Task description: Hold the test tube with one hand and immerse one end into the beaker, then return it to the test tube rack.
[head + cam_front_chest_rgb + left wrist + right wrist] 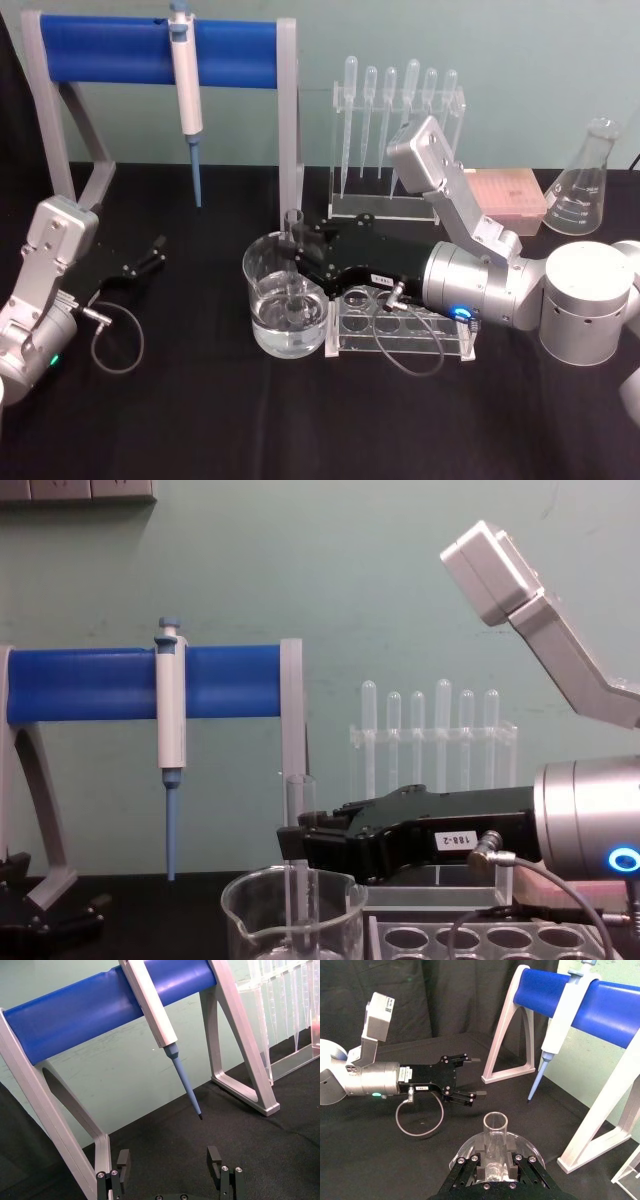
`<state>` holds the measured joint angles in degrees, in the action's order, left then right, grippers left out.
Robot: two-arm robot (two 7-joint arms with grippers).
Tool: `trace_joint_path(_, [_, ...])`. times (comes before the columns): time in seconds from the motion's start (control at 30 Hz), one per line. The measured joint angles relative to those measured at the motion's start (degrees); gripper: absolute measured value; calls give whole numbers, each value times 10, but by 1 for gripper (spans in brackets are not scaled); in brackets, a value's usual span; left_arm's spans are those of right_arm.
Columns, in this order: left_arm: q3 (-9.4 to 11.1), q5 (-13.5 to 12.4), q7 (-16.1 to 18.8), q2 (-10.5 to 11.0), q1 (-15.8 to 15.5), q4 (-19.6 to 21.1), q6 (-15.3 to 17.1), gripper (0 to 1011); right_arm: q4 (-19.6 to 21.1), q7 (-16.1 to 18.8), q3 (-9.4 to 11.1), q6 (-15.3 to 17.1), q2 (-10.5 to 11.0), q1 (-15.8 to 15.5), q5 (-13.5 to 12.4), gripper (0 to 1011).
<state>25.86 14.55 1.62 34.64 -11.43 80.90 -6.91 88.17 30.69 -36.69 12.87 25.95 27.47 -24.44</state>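
Near the middle of the black counter (200, 430), the beaker (262, 268) stands with clear liquid in it. The test tube rack (400, 328) sits just beside it on the robot's right. The right end effector (293, 240) reaches in over that rack from the right. Its jaws are closed on the test tube (299, 798), pressing it from both sides a little below the rim. The tube stands upright inside the beaker, with its open top above the jaws and its rounded lower end down in the liquid. A white label (455, 837) on the black body of this end effector reads "188-2".

Off to the robot's left, well apart from the beaker, the left end effector (143, 257) hangs low over the counter. Its fingers are spread wide with nothing between them, and a grey cable (115, 345) loops from its wrist.

Farther back, a grey stand (289, 120) with a blue bar carries a white-and-blue pipettor (186, 80), which hangs tip down. Behind the right arm a row of frosted pipettes (370, 100) stands with bulbs up. At the far right are a pink box (510, 195) and a conical flask (585, 180). The flask has printed graduations, too small to read.
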Motion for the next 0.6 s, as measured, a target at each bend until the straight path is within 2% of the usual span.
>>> trace_joint_path(0.6, [0, 0, 0, 0, 0, 0, 0, 1000, 0, 0, 0, 0, 0, 0, 0, 234])
